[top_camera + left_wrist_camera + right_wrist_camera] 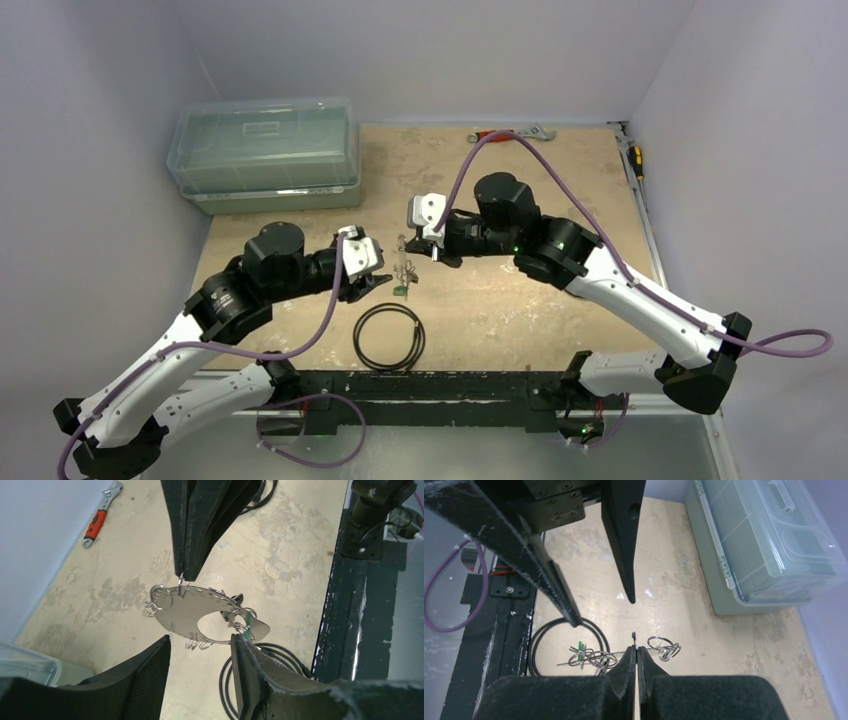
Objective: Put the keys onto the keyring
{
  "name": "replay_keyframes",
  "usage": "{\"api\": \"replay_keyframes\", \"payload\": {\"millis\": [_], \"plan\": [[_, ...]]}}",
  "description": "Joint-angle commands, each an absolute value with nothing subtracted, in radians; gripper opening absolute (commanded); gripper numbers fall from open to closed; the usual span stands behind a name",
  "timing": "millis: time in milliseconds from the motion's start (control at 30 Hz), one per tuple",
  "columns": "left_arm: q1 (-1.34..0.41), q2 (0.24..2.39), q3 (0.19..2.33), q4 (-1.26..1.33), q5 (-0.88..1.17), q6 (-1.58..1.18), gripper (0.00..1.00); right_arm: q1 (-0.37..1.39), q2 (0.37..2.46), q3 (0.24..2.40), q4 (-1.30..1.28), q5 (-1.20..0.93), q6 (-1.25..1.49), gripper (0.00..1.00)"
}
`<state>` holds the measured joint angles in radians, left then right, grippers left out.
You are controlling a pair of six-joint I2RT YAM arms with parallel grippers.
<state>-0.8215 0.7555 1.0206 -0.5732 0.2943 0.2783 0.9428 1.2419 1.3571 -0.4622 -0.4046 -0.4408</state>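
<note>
**Left wrist view: keyring pinched in my right gripper, left gripper about half open**

Left wrist camera shows my right gripper (pixel 182 576) entering from the top. Its jaws are pressed together on a small ring at the upper edge of the keyring (pixel 185 612). From here the keyring looks like a flat silvery crescent plate with a row of holes along its rim and little wire rings (pixel 156 602) hooked through them.

My left gripper (pixel 201 640) is about half open and grips nothing, with one finger on each side of the plate's lower edge. One fingertip meets the plate's pointed end, but I cannot tell whether it touches.

The keys (pixel 586 657) bunch at that same end, a green piece (pixel 581 645) among them. I cannot tell whether they are hooked on.

On the right wrist camera the plate shows edge-on, as a thin line between my closed fingers.

Overhead, the keyring sits between both grippers, just beyond the black cable coil (pixel 390 337) on the table (pixel 520 310). A red-handled wrench (pixel 510 133) lies at the far edge, and a clear plastic box (pixel 265 155) sits in the far left corner.
</note>
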Motion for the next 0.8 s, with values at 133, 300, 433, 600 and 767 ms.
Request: {"api": "replay_keyframes", "payload": {"millis": [133,300,433,600,767], "plan": [[-0.827,0.788,1.070,-0.574,0.275,0.423,0.37,0.974,1.196,1.377,-0.523,-0.397,-0.496,0.00],[-0.826,0.831,1.083,-0.563,0.291,0.436,0.28,0.998,1.208,1.394,-0.538,-0.401,-0.492,0.00],[-0.827,0.848,1.067,-0.514,0.321,0.427,0.22,1.005,1.216,1.388,-0.538,-0.404,-0.491,0.00],[-0.828,0.879,1.074,-0.507,0.363,0.425,0.21,1.006,1.212,1.383,-0.530,-0.376,-0.485,0.00],[-0.826,0.890,1.073,-0.504,0.390,0.409,0.25,1.008,1.198,1.370,-0.514,-0.357,-0.482,0.00]]}}
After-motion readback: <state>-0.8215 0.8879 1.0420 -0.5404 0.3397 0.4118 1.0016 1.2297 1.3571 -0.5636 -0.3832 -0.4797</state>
